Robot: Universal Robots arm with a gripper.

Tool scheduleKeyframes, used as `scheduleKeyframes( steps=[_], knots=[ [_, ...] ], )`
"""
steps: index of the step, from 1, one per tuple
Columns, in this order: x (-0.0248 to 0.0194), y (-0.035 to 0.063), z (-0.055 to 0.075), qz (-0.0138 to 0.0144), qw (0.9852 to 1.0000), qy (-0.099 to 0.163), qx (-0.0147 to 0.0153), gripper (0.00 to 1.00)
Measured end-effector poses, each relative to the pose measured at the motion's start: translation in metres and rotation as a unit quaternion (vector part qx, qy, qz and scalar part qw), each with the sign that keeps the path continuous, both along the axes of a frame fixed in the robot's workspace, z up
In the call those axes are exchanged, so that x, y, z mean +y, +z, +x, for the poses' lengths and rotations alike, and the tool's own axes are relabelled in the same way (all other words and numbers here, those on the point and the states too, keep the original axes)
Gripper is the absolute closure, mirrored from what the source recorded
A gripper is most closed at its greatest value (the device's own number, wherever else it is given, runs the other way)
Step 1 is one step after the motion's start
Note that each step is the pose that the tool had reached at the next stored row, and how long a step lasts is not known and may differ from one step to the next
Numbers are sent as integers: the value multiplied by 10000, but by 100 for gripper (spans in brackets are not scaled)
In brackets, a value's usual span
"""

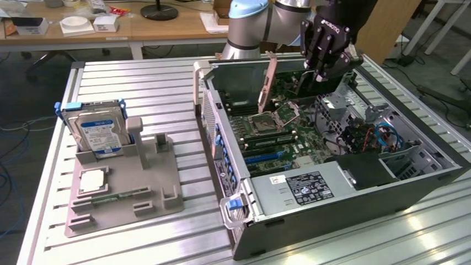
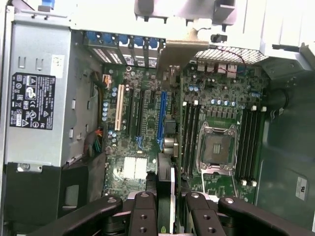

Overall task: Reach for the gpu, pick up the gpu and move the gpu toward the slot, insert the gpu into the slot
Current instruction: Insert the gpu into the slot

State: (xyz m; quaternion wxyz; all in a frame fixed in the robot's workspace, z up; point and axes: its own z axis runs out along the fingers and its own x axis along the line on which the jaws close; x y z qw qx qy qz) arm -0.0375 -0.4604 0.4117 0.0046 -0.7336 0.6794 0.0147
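Note:
My gripper hangs inside the open computer case, above the far part of the motherboard. It is shut on the gpu, a green card held on edge, with its end bracket standing upright toward the case's rear wall. In the wrist view the gpu shows edge-on between the two black fingers, and the gripper is closed on it. The long blue slot lies on the board in line with the card's edge, with a gap between them. That slot is in front of the card in the exterior view.
The processor socket and memory slots lie beside the blue slot. A white slot and the power supply are nearby. Loose cables fill the case's right side. A grey stand holds a hard drive and a processor chip.

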Motion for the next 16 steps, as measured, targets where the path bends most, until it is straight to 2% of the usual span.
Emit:
scheduleKeyframes(
  steps=[4,6,12,13,16],
  knots=[
    [30,-65,-1,0,9999,-107,-1,73],
    [35,-93,-11,0,9998,-192,-2,73],
    [43,-174,-57,0,9998,-209,-2,73],
    [43,-179,-57,0,9998,-209,-6,73],
    [43,-204,-58,1,9998,-210,-47,73]
  ],
)
